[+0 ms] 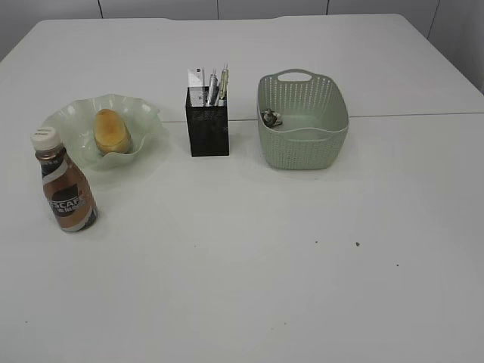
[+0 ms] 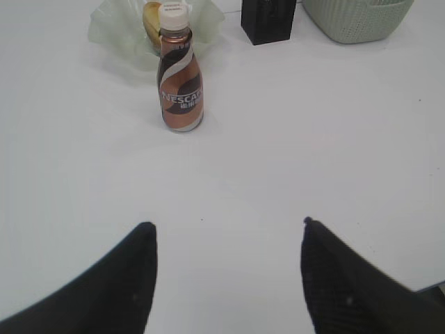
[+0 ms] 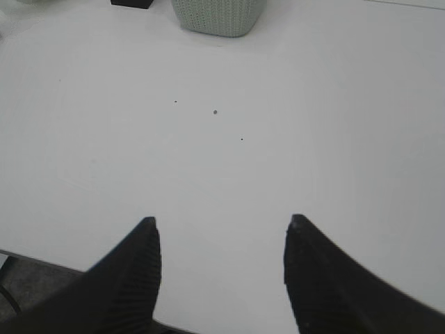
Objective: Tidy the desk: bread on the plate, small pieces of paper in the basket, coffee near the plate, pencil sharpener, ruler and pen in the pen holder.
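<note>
White desk (image 1: 249, 265) lay mostly bare, seam running across it. Bread (image 1: 112, 131) sat on the plate (image 1: 72, 121), coffee (image 1: 66, 191) stood just beside it, pens filled the holder (image 1: 208, 131), and crumpled paper lay in the basket (image 1: 318, 144). Left gripper (image 2: 226, 240) and right gripper (image 3: 221, 233) hung wide and empty. Any careless reach might topple the upright coffee.

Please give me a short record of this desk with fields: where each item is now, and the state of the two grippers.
bread: on the plate
coffee: upright, in front of the plate, near it
pen holder: holds pens and other items
basket: crumpled paper inside
left gripper: open, empty, above bare desk
right gripper: open, empty
</note>
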Robot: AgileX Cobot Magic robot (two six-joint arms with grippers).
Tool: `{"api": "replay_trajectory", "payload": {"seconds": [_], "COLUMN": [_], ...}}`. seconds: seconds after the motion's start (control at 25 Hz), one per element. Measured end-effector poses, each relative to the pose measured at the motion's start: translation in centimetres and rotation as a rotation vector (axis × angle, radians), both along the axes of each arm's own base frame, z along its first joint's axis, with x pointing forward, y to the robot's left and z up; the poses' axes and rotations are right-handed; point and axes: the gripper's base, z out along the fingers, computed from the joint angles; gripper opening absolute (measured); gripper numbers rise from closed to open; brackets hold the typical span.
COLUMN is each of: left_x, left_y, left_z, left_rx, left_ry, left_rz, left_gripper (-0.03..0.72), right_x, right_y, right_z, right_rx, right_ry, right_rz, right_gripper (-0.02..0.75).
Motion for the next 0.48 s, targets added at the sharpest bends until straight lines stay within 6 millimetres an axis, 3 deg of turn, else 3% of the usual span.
{"api": "replay_trajectory", "payload": {"seconds": [0.48], "left_x": [0.00], "left_y": [-0.01], "left_z": [0.00], "left_rx": [-0.001], "left_ry": [0.000], "left_rz": [-0.001], "left_gripper": [0.453], "right_x": [0.01], "right_y": [0.00], "right_z": [0.01], "right_rx": [0.000], "right_ry": [-0.002], "right_rz": [0.000], "right_gripper": [0.418]}}
